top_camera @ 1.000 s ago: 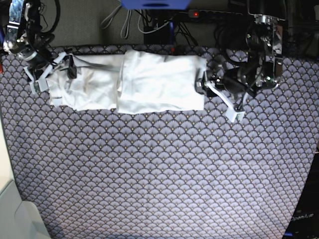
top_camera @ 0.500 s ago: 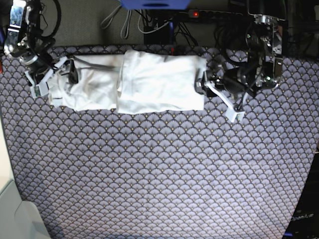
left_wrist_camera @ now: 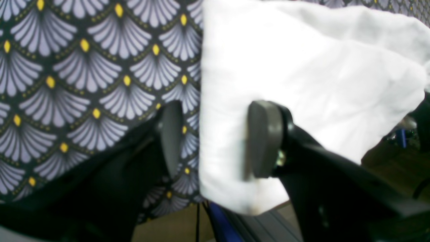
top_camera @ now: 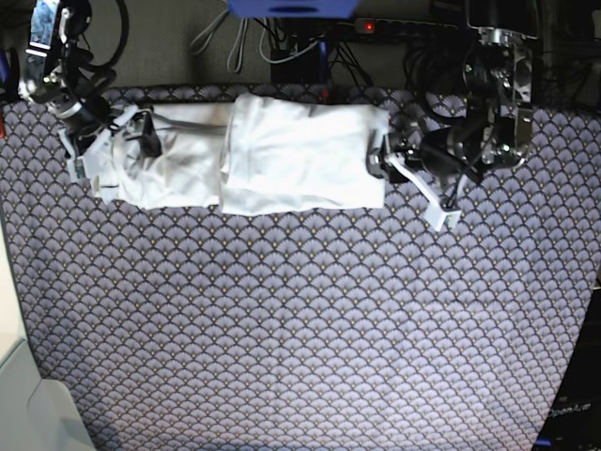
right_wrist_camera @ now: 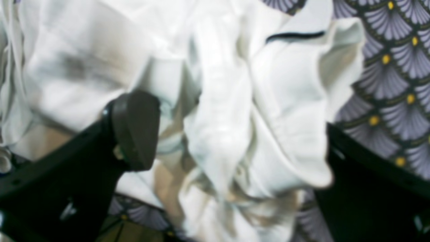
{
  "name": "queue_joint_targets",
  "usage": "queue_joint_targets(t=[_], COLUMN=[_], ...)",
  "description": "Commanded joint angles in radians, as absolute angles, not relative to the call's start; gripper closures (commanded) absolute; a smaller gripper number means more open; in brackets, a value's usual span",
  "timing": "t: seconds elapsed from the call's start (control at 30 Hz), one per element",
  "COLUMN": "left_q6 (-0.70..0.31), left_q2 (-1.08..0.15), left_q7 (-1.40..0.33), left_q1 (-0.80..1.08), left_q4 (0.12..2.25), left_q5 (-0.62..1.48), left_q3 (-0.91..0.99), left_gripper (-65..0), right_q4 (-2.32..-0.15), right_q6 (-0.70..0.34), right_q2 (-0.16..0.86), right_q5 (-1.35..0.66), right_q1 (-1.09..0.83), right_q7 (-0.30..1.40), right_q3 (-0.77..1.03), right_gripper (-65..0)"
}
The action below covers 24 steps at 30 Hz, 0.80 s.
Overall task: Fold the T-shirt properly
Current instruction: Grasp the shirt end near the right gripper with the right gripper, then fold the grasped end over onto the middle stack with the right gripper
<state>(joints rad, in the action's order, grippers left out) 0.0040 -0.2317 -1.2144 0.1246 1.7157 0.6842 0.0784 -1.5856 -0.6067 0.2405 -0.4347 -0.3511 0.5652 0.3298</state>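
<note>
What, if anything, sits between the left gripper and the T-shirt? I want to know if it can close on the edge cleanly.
Nothing visible does. In the left wrist view the left gripper already straddles the T-shirt edge with open jaws: one finger over the cloth, the other over the patterned table cover, only cloth between them.

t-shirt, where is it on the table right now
In the base view the T-shirt lies folded into a band along the far edge of the patterned cloth, between the right gripper and the left gripper.
</note>
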Motion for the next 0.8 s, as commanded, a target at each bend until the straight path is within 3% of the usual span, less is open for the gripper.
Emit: queue_joint_targets(t=[0.0,0.1,0.33,0.5,0.7,0.77], left_q6=[0.004,0.004,0.004,0.004,-0.001,-0.002], left_q2=[-0.236,-0.236,-0.236,-0.236,-0.237,-0.237], left_q7=[-1.208,-1.208,-1.208,-1.208,-1.208,-1.208], left_q1=[0.114,0.114,0.114,0.117,0.114,0.114], left_q4=[1.732,1.732,1.732,1.732,1.675,1.653], left_q5=[0.699,0.699,0.700,0.693,0.700,0.704], left_q3=[0.082,0.082,0.082,0.082,0.077,0.074], left_gripper=[-31.6,-31.6,-31.6,-30.5,-13.4,-13.2], right_q4=[-1.596,-1.564,-1.500,-1.561,-1.784,-1.863], right_q6=[-0.615,-0.615,-0.615,-0.615,-0.615,-0.615], right_q2=[0.254,0.257,0.260,0.262,0.254,0.251], right_q5=[-0.452,-0.452,-0.452,-0.450,-0.452,-0.452], right_q1=[-0.351,-0.346,-0.314,-0.320,-0.407,-0.438], right_q7=[0.544,0.544,0.544,0.544,0.542,0.542], right_q3=[0.332,0.305,0.291,0.292,0.288,0.286], right_gripper=[-46.4,-35.8,-1.4,0.0,0.0,0.0])
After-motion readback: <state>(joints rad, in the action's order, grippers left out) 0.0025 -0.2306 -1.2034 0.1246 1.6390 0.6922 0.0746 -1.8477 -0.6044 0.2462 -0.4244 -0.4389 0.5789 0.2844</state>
